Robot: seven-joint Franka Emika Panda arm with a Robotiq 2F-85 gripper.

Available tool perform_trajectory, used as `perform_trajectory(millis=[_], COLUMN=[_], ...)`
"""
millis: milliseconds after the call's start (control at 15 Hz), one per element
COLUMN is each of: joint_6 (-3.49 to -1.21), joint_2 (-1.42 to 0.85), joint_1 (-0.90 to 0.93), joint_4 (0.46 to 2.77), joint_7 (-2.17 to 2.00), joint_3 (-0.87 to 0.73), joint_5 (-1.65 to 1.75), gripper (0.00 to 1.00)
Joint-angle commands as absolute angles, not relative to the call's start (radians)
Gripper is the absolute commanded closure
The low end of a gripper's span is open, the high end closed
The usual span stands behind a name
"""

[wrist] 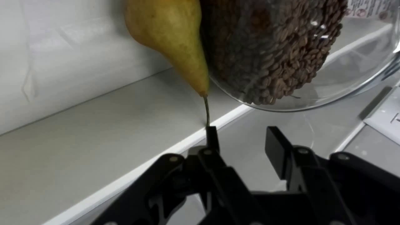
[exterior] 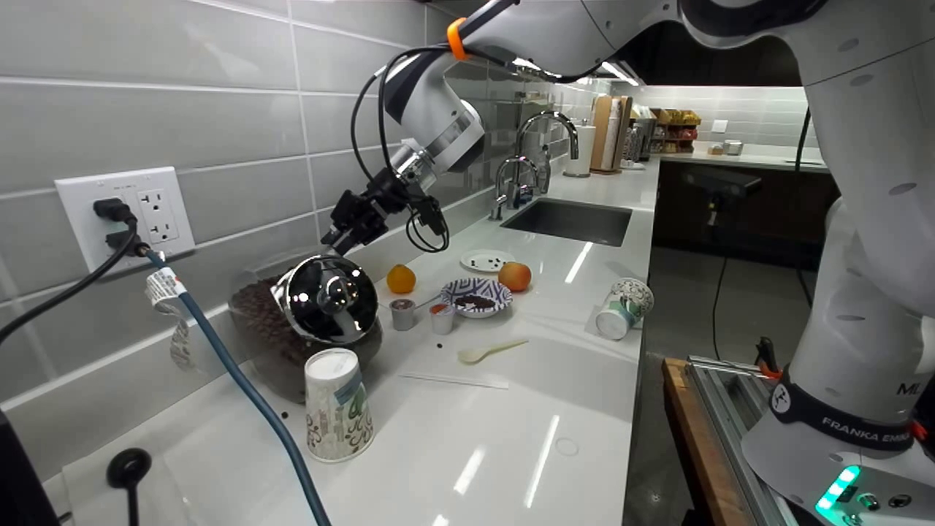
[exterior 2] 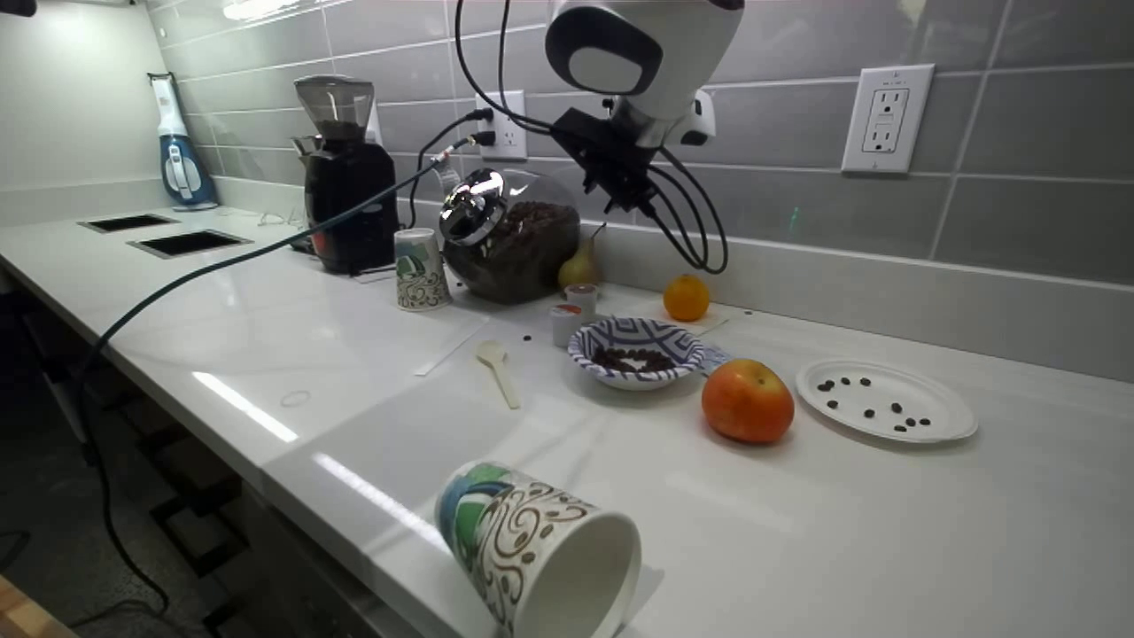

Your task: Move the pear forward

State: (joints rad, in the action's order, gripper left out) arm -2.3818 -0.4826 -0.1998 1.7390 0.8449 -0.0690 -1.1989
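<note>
The pear (exterior 2: 580, 269) is yellow-green and stands upright, stem up, against the jar's side near the wall in an exterior view. Its lower part is partly hidden by small pods. In the wrist view the pear (wrist: 175, 40) is at the top, neck and stem pointing toward my gripper (wrist: 240, 132). The stem's end meets the left fingertip in the picture; I cannot tell if they touch. My gripper is open with nothing between its fingers. It is above the jar in an exterior view (exterior: 334, 241) and above and beside the pear in an exterior view (exterior 2: 611, 202). The pear is hidden in the view along the counter.
A glass jar (exterior 2: 532, 257) of dark beans lies directly beside the pear. Two small pods (exterior 2: 567, 324), an orange (exterior 2: 687, 298) and a patterned bowl (exterior 2: 636, 381) stand near it. The tiled wall (exterior 2: 780, 204) is close behind. A paper cup (exterior: 337, 405) stands before the jar.
</note>
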Motion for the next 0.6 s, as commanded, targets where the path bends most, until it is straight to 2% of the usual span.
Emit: perform_trajectory(millis=[0, 400, 533], joint_6=[-2.368, -2.374, -2.377], joint_2=[-0.558, -0.617, -0.628], joint_1=[-0.213, -0.216, -0.219], joint_4=[1.655, 1.609, 1.599], joint_7=[0.815, 0.787, 0.785], joint_3=[-0.042, -0.029, -0.024], joint_5=[-1.239, -1.236, -1.240], gripper=[0.52, 0.53, 0.57])
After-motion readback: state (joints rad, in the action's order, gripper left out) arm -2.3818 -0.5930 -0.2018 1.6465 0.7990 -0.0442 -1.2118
